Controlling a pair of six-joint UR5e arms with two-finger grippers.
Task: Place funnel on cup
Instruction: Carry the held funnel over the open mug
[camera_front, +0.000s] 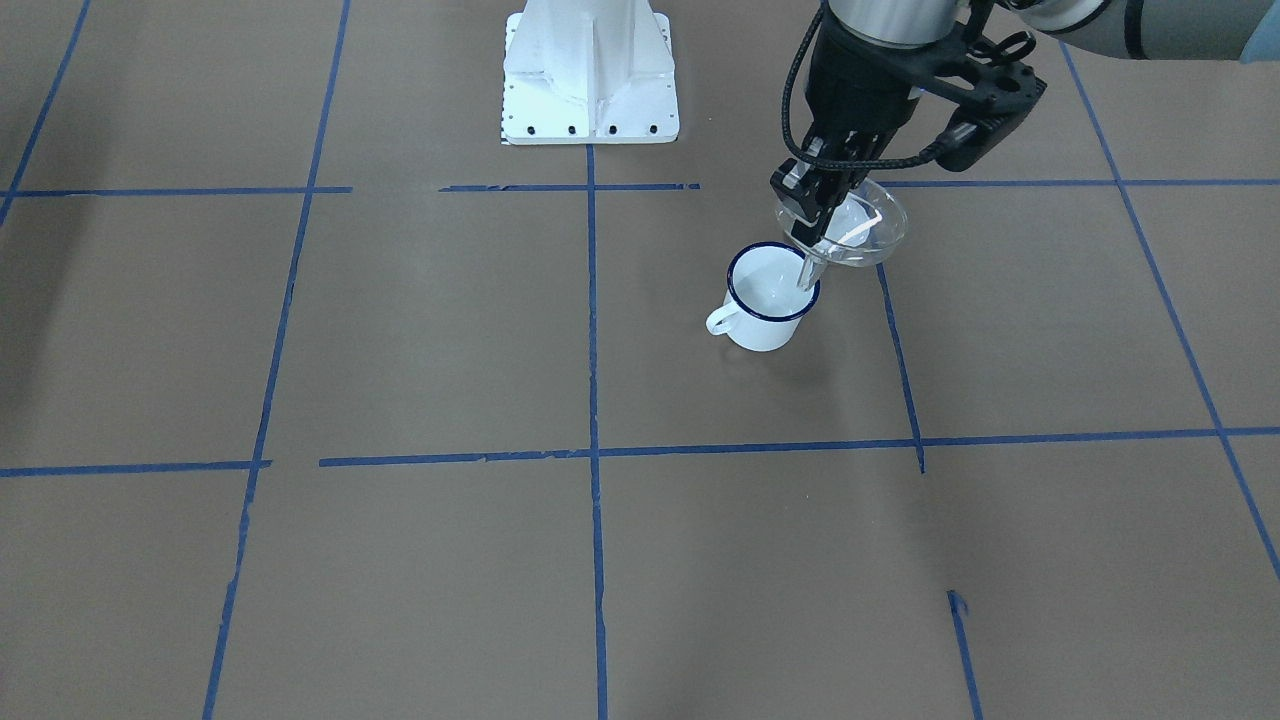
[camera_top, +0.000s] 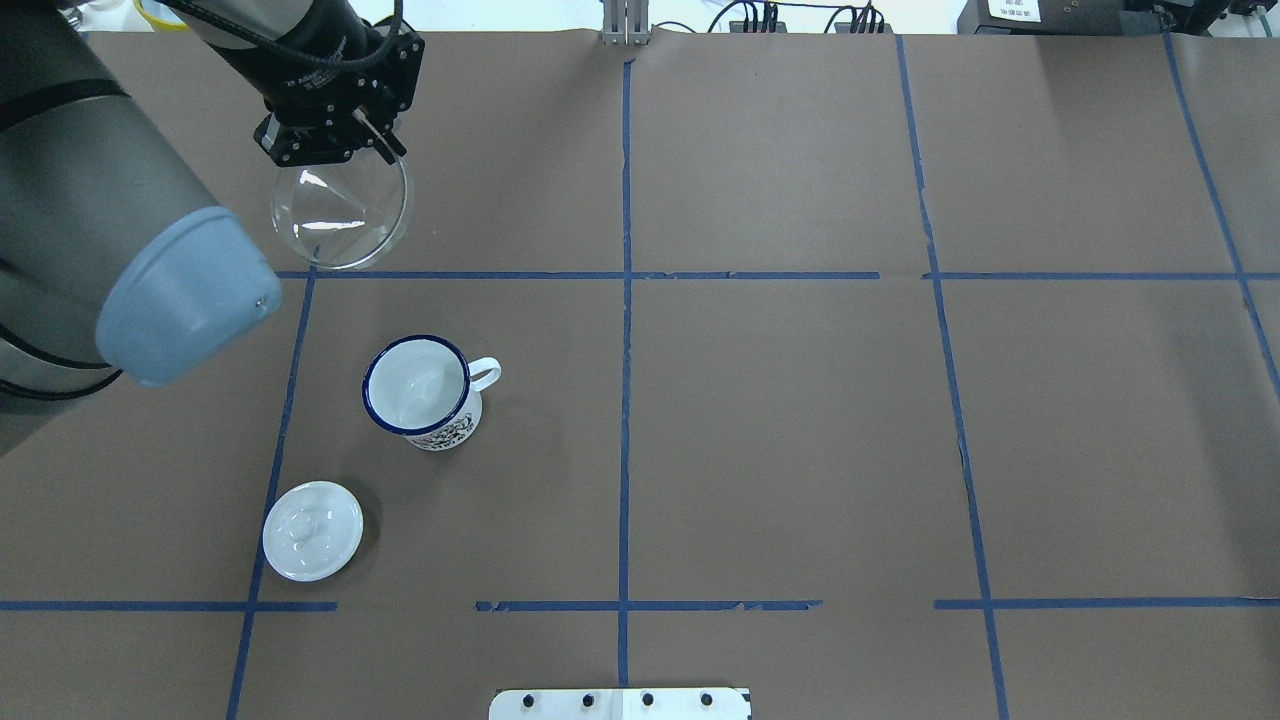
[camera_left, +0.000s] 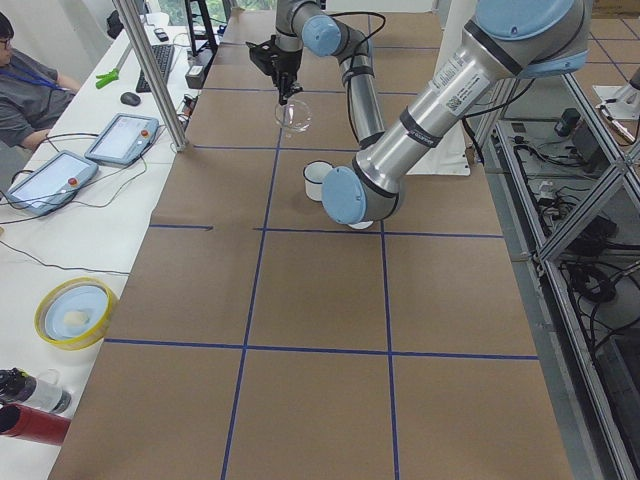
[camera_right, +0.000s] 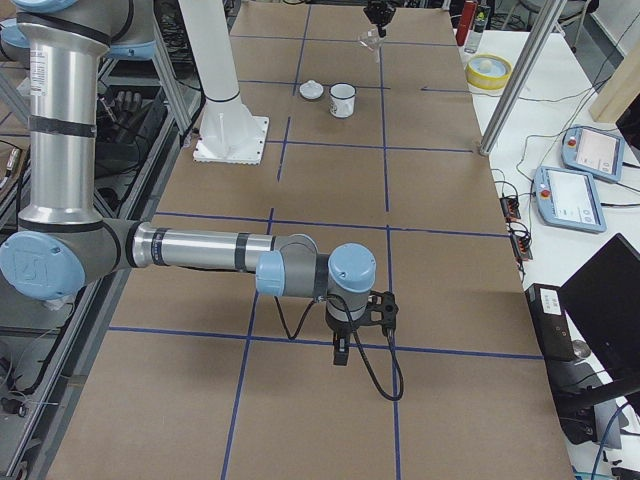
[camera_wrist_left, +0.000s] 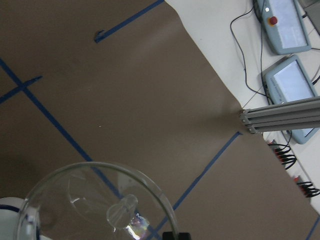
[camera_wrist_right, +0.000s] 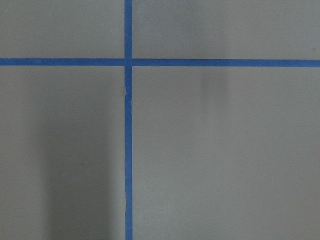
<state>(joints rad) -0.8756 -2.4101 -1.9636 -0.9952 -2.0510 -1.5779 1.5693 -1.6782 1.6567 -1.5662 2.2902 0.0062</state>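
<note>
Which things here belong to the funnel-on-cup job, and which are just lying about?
Part of the job:
funnel, held clear of the table by the left gripper
cup, upright on the table, nothing on it yet

Lying about:
white lid, on the table near the cup, not touching it
teach pendants, on the side bench

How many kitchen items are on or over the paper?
3: the funnel held in the left gripper above the paper, the cup standing near it, the lid lying nearer the robot's base. None seem hidden.
</note>
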